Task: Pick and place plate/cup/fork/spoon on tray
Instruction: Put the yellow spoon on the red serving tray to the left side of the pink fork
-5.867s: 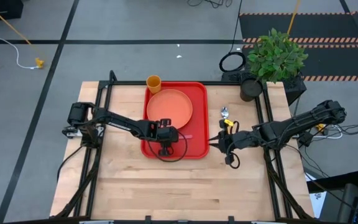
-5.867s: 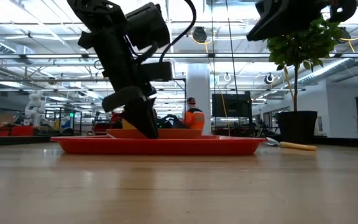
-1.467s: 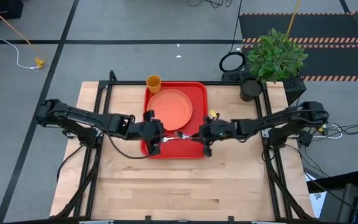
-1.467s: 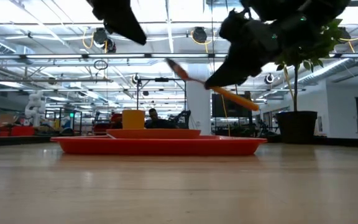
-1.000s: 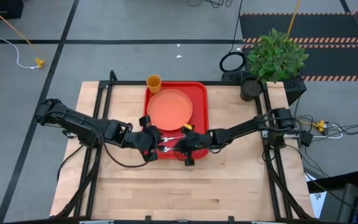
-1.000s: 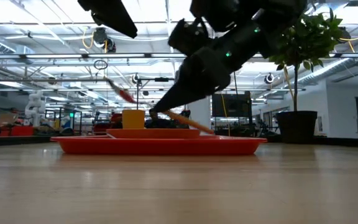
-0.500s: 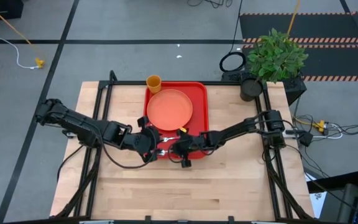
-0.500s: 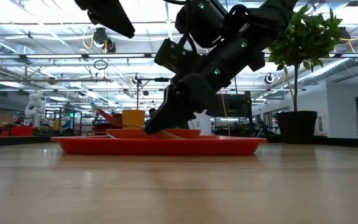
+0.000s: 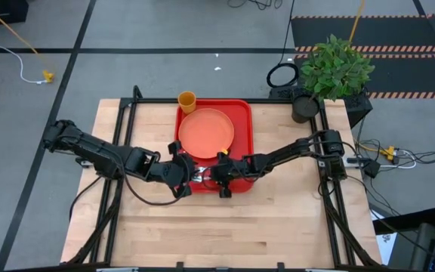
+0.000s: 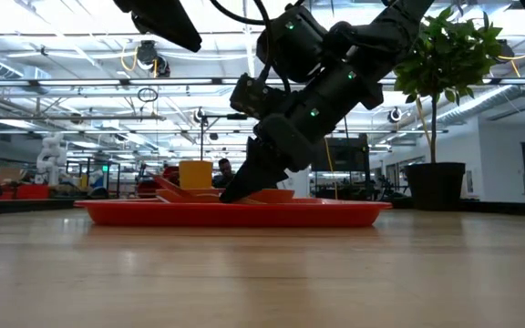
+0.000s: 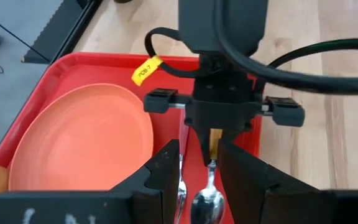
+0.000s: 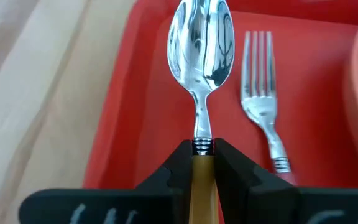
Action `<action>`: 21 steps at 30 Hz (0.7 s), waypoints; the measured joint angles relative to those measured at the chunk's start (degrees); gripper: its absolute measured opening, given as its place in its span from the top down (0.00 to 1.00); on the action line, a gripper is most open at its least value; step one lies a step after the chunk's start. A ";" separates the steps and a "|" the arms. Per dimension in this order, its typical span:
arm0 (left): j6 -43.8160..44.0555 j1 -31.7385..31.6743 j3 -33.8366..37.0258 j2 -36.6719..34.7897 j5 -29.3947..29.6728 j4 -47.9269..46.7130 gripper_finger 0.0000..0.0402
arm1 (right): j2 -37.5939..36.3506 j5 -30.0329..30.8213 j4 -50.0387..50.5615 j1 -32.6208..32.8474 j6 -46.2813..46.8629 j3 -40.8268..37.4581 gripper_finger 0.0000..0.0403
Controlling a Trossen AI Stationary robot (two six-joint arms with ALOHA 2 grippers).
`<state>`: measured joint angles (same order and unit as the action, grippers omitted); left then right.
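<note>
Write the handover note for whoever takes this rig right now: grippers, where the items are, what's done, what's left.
Right gripper: shut on the spoon by its orange handle, low over the tray, beside the fork.
Left gripper: open, holding nothing, above the tray's near end, facing the right gripper.
Plate and fork lie on the tray; cup stands at the tray's far corner.
Done: plate, cup, fork.
Left: release the spoon on the tray, then pull both arms back.

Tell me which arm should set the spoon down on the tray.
Right. The right gripper already clamps the spoon by its handle, low over the tray beside the fork.
</note>
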<state>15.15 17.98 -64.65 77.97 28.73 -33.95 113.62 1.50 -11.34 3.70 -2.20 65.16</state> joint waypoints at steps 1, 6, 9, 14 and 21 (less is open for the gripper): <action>-0.02 -0.07 0.01 0.00 0.00 -0.05 0.72 | 0.00 -0.03 -0.21 0.01 0.00 -0.25 0.91; -0.02 -0.26 0.01 0.00 0.00 -0.01 0.72 | 0.00 -0.04 -0.84 0.05 0.02 -1.49 0.91; -0.34 -0.26 0.01 0.00 -0.01 0.04 0.72 | 0.00 0.20 -0.84 0.03 0.05 -2.00 0.91; -1.13 -0.33 0.01 0.00 -0.02 0.54 0.72 | 0.00 0.35 -0.95 0.01 1.31 -2.02 0.91; -1.93 -0.70 0.01 0.00 -0.04 0.75 0.72 | 0.00 0.35 -2.09 -0.01 2.17 -2.05 0.86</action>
<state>13.23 17.28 -64.64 77.97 28.69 -33.20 113.62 1.85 -13.43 3.68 -0.03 63.11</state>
